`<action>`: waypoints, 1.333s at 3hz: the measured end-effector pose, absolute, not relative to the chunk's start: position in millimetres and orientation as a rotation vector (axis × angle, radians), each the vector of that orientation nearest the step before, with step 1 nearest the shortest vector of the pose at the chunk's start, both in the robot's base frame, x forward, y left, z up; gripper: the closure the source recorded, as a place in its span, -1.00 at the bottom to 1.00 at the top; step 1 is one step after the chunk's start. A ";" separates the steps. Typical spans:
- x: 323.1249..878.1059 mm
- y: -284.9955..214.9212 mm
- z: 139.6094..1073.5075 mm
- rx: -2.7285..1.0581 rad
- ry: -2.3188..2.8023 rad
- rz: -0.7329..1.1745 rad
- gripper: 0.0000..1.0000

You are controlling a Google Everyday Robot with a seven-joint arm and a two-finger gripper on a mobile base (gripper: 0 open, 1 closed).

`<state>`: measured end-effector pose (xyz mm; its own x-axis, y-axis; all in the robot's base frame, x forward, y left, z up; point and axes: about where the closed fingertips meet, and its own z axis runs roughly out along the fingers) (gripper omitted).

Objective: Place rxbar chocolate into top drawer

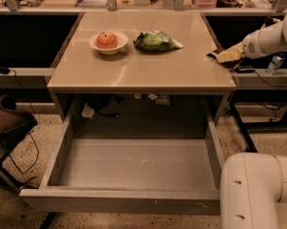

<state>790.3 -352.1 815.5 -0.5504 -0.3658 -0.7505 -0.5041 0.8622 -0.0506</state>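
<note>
My gripper [227, 56] hangs over the right edge of the beige tabletop [143, 70], on the white arm that comes in from the right. Its pale fingers are shut on the rxbar chocolate [214, 55], of which only a small dark end shows at the fingertips. The top drawer [119, 199] is pulled wide open below the tabletop, and its grey floor is bare. The gripper is to the right of the drawer and well above it.
A wrinkly green snack bag [155, 40] and a white bowl [108, 43] holding a red apple lie at the back of the tabletop. The robot's white base [257, 190] stands by the drawer's right front corner. A dark chair [7, 120] is at the left.
</note>
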 end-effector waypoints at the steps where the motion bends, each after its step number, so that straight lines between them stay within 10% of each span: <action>1: 790.2 -352.0 815.6 -0.627 2.213 0.216 1.00; 4: 751.8 -303.0 904.4 -0.753 2.139 0.003 1.00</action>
<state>751.8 -303.0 904.4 -0.4607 -0.5133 -0.7241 -0.5155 0.8188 -0.2524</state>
